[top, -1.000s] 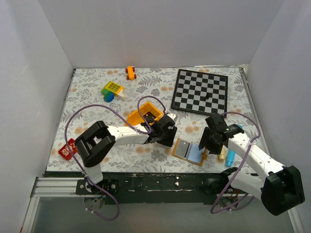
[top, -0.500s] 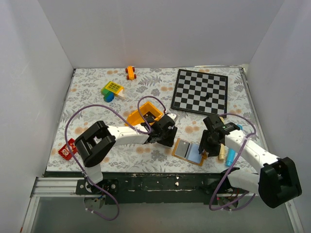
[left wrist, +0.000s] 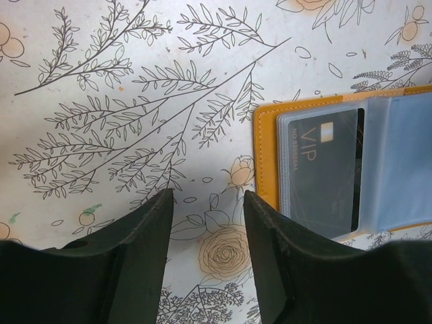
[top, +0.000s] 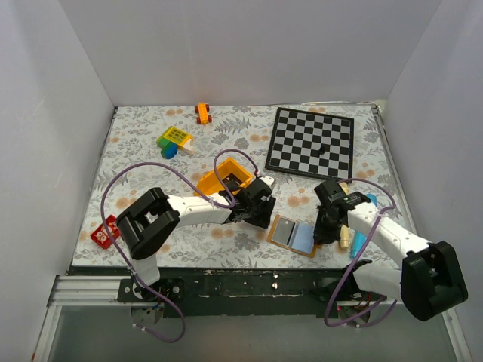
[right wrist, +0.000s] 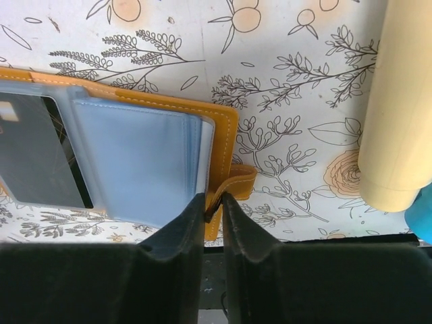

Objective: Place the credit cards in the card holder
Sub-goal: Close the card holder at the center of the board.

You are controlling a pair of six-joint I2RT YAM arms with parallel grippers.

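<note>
Both bent low: left arm (top: 200,208), left jaws apart; right arm (top: 385,232), right jaws clamped on card holder (right wrist: 228,128).

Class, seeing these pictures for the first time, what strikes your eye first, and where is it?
The open tan wallet lies at the front, right of centre, with a black VIP card in its clear sleeve. The right claw pinches the wallet's right edge. The chequered board lies at the far right.

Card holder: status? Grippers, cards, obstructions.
Left gripper open, empty, beside card holder. Right gripper pinching its strap edge. Holder open, one black card sleeved. Cream cylinder right of it, apart.
</note>
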